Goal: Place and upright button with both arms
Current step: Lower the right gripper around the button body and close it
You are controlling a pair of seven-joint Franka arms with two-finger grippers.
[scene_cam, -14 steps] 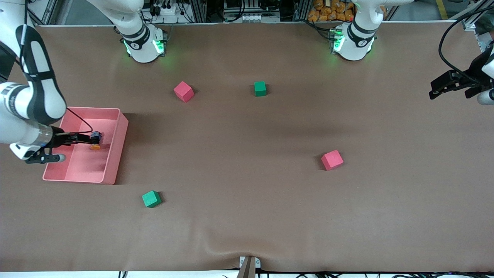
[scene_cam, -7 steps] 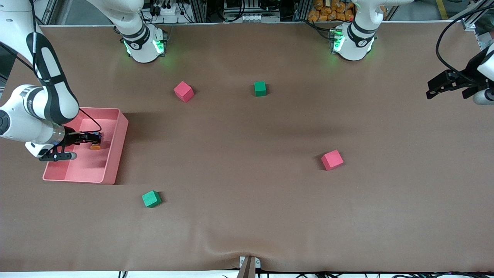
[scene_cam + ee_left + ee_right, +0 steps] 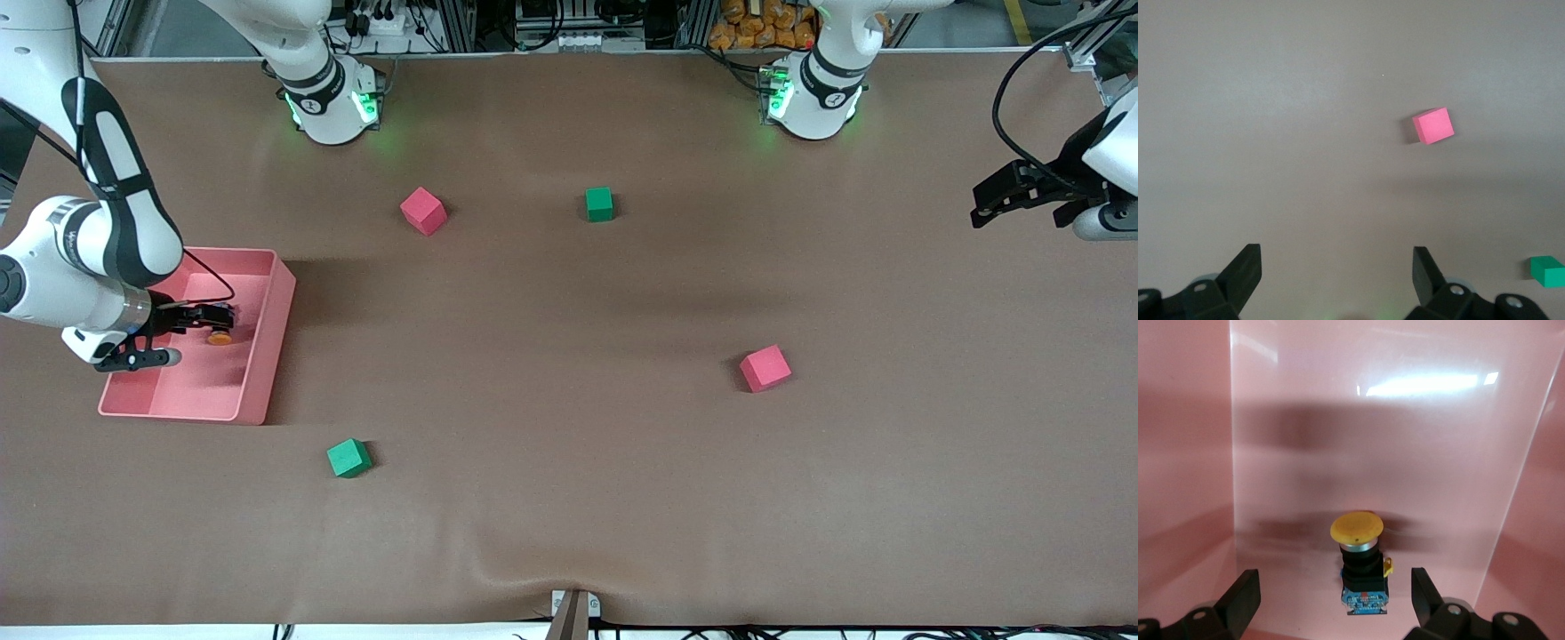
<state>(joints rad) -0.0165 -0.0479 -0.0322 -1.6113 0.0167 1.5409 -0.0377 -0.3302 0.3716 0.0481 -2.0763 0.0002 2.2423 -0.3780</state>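
- Bin [image 3: 267, 356]: pink, open-topped, rectangular, with no divider; it sits on the brown table [image 3: 569, 498] at the right arm's end. Its only visible contents are the button and the right gripper reaching in.
- Button [image 3: 219, 337]: lies on its side on the bin floor. In the right wrist view the button [image 3: 1357, 563] shows a round orange-yellow cap, a silver collar under it, a short black body, a small yellow tab on one side and a blue base plate with red marking.
- Right gripper [image 3: 209, 313]: low inside the bin, just beside the button. In the right wrist view the right gripper [image 3: 1331, 600] has its fingers spread wide, one on each side of the button, neither touching it.
- Left gripper [image 3: 987, 204]: in the air over the table's edge at the left arm's end, fingers spread and empty, nothing beneath it but the bare table; this arm waits.
- Red cubes, two: one [image 3: 422, 211] close to the right arm's base, one [image 3: 765, 368] nearer the front camera toward the left arm's end.
- Green cubes, two: one [image 3: 599, 204] beside the first red cube, well apart from it; one [image 3: 348, 458] near the bin's corner, nearer the front camera than the bin.
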